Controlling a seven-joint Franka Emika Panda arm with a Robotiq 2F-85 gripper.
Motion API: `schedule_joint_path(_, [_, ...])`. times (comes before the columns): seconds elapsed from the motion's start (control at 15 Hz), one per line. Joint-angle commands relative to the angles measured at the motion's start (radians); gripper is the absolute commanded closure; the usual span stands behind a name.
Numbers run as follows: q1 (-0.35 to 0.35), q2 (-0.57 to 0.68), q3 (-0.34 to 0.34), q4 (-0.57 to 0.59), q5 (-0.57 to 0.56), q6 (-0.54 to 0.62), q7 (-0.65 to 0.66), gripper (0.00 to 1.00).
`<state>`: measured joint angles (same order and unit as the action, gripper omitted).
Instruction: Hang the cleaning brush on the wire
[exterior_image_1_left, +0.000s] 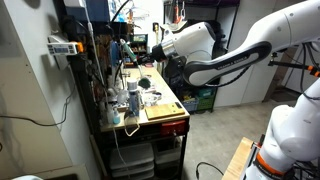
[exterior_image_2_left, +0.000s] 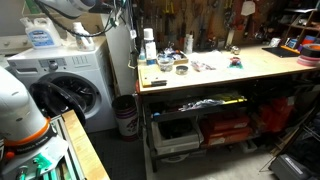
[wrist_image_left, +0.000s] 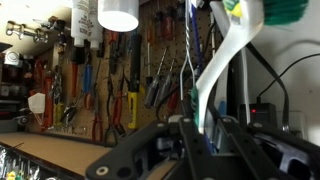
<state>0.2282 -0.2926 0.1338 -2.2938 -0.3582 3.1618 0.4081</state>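
In the wrist view my gripper (wrist_image_left: 210, 135) is shut on the cleaning brush (wrist_image_left: 222, 70). The part I see has a curved white handle rising from between the fingers to a green head at the top right. A thin wire (wrist_image_left: 187, 70) hangs just left of the handle, in front of the pegboard. In an exterior view the gripper (exterior_image_1_left: 140, 50) is held high over the back of the workbench, pointing at the tool wall. A dark round thing (exterior_image_1_left: 143, 83) is below the gripper, the head of the brush I am holding.
The pegboard (wrist_image_left: 110, 90) is full of hanging pliers and screwdrivers. A white bottle (wrist_image_left: 118, 14) stands at the top. The wooden workbench (exterior_image_2_left: 250, 65) carries bowls, bottles and small clutter. A washing machine (exterior_image_2_left: 70, 85) and a bin (exterior_image_2_left: 125, 115) stand beside it.
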Motion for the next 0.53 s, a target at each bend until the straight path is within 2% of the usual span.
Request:
schedule_joint_path(0.0, [0.034,0.016,-0.03,0.017,0.022,0.003,-0.013,0.96])
schedule_joint_path(0.2, [0.056,0.017,-0.044,0.019,0.027,0.002,-0.017,0.96])
schedule_joint_path(0.27, [0.018,0.012,0.009,0.011,0.142,0.005,-0.113,0.96])
schedule_joint_path(0.47, [0.032,-0.002,0.019,0.007,0.24,-0.023,-0.179,0.96])
